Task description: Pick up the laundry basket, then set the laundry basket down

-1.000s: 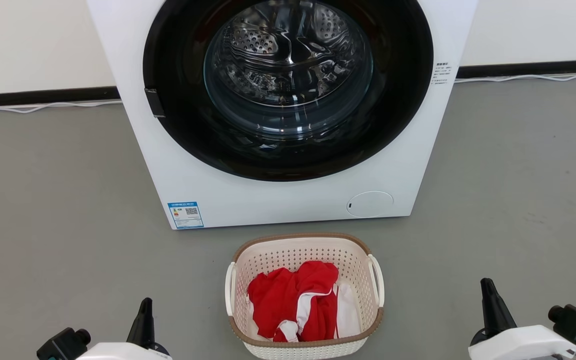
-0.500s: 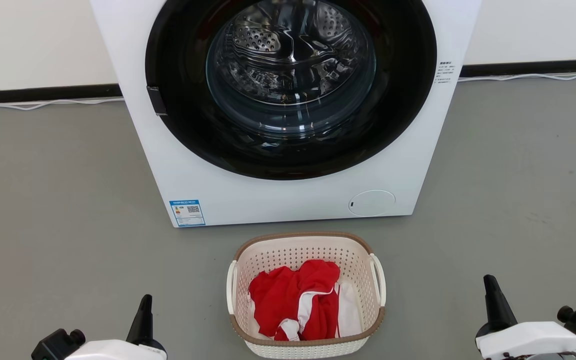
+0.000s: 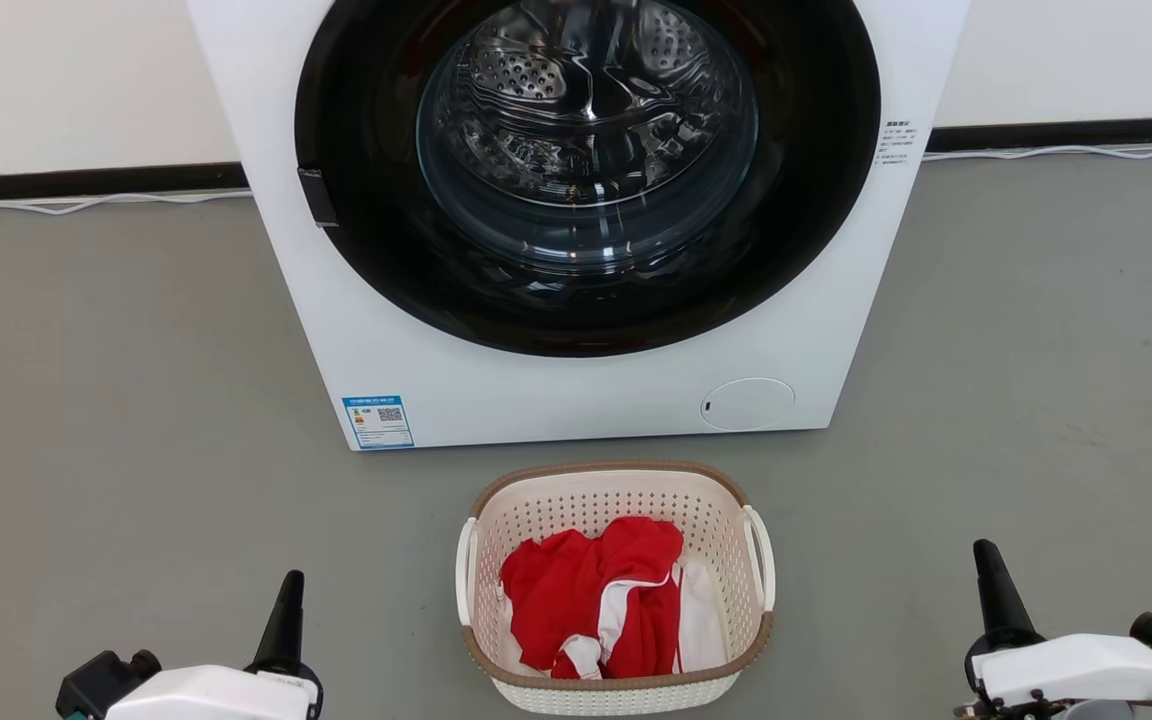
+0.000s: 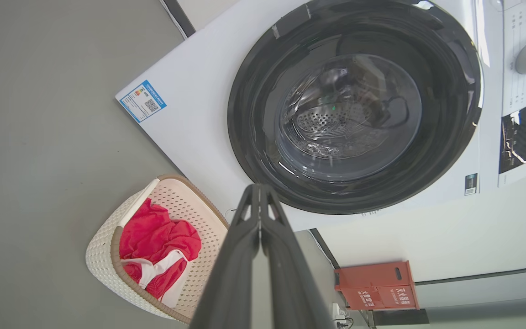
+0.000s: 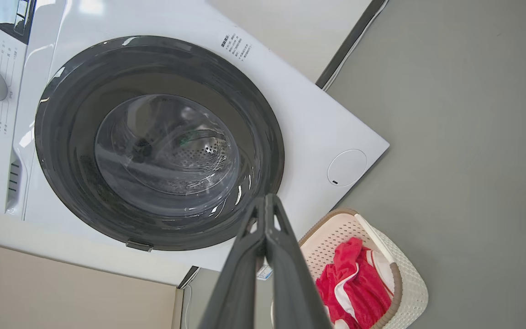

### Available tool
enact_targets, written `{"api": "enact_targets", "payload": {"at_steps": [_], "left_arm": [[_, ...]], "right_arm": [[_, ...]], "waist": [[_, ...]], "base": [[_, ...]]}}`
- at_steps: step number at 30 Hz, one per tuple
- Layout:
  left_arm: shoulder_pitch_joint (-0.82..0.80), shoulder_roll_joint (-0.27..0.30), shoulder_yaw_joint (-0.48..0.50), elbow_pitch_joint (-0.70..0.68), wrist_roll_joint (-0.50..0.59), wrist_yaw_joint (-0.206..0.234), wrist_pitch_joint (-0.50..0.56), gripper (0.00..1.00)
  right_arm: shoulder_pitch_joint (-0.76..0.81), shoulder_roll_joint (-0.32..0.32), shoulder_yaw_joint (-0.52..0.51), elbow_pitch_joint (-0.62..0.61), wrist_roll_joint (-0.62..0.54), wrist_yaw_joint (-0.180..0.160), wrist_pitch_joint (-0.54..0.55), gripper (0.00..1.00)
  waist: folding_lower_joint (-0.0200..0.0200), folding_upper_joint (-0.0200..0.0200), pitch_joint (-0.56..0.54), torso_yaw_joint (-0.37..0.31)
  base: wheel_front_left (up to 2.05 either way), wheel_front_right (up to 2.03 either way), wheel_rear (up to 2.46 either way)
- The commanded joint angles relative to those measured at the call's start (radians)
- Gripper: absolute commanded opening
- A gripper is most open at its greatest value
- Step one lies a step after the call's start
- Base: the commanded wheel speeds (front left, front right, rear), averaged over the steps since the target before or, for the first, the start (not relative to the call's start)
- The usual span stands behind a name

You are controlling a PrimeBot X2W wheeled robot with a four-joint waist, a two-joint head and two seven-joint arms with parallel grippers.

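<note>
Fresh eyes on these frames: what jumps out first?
The big white washing machine with its round dark door stands at the top centre of the head view. Right in front of it, on the grey floor, sits the laundry basket with a red and white garment bundled inside. The left gripper and right gripper flank it low down, both shut and apart from it.

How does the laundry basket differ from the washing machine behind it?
The laundry basket is cream, perforated and low; the washing machine is smooth white and far bigger. The basket is open on top and holds red and white cloth; the machine's round door is shut. Both stand on the grey floor.
</note>
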Motion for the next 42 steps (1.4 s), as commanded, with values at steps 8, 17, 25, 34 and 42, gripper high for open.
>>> {"api": "enact_targets", "payload": {"at_steps": [8,17,25,34,42], "left_arm": [[-0.062,0.006,0.036,-0.039,-0.101,-0.022,0.028,0.0],[-0.07,0.005,0.05,-0.046,-0.186,-0.035,0.054,0.0],[-0.077,0.004,0.061,-0.053,-0.261,-0.046,0.078,0.0],[-0.084,0.004,0.073,-0.06,-0.336,-0.057,0.101,0.0],[-0.092,0.003,0.085,-0.067,-0.411,-0.068,0.125,0.0]], "right_arm": [[-0.048,-0.006,0.011,-0.05,0.133,0.006,0.034,0.0],[-0.052,-0.006,0.009,-0.066,0.247,0.006,0.06,0.0],[-0.055,-0.006,0.008,-0.079,0.349,0.006,0.083,0.0],[-0.059,-0.006,0.006,-0.093,0.45,0.007,0.106,0.0],[-0.062,-0.006,0.004,-0.107,0.552,0.007,0.129,0.0]], "waist": [[-0.0001,0.0,0.003,0.004],[-0.0001,0.0,0.006,0.007],[-0.0001,0.0,0.008,0.011],[-0.0001,0.0,0.011,0.014],[-0.0001,0.0,0.013,0.017]], "base": [[0.0,0.0,0.0],[0.0,0.0,0.0],[0.0,0.0,0.0],[0.0,0.0,0.0],[0.0,0.0,0.0]]}}
